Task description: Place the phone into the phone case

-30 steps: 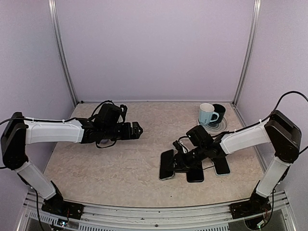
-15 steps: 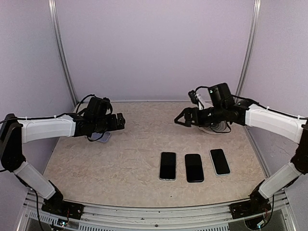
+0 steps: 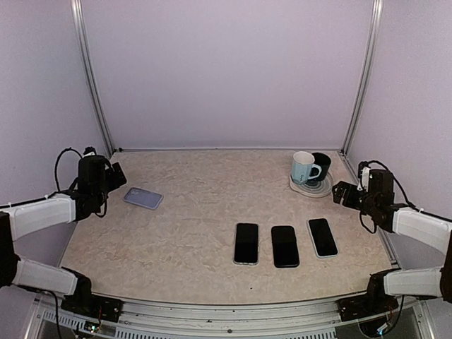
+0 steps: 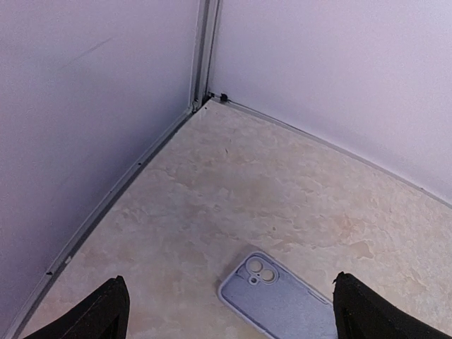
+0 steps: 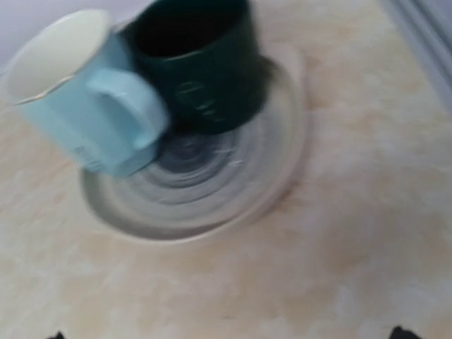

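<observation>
Now the left gripper [image 3: 115,172] and right gripper [image 3: 341,192] both gape, empty. The leftmost phone [image 3: 246,243], probably stiff and slick, wants pinching across its long edges.

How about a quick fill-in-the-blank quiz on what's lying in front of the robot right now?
The phones lying side by side in a row number ___.
The lavender phone case lies well off to the ___ of the phones.
The light blue mug and the dark green mug share one plate, in the far ___ corner.
Missing words: three; left; right.
</observation>
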You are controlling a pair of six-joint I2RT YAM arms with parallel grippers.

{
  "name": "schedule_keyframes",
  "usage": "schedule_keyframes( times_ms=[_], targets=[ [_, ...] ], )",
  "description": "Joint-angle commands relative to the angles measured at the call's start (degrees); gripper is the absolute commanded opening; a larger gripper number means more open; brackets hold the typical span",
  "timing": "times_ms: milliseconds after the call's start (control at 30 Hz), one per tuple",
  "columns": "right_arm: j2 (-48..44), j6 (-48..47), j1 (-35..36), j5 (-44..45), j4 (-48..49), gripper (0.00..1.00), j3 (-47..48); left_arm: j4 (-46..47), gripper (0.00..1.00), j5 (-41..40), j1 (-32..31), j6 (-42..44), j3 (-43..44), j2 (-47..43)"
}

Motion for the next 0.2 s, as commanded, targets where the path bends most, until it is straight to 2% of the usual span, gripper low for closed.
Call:
schedule_keyframes(
  times_ms=[0,167],
  targets=[
    [-0.9,5.2,-0.1,9.0,9.7,0.99,-2.7,16.1,0.99,-7.6,0.3,5.6,-8.2,-5.5],
    [-0.3,3.5,-0.1,9.5,10.4,0.99,-3.8,19.9,0.99,-9.6,0.2,8.4,-11.8,-8.0]
  ],
)
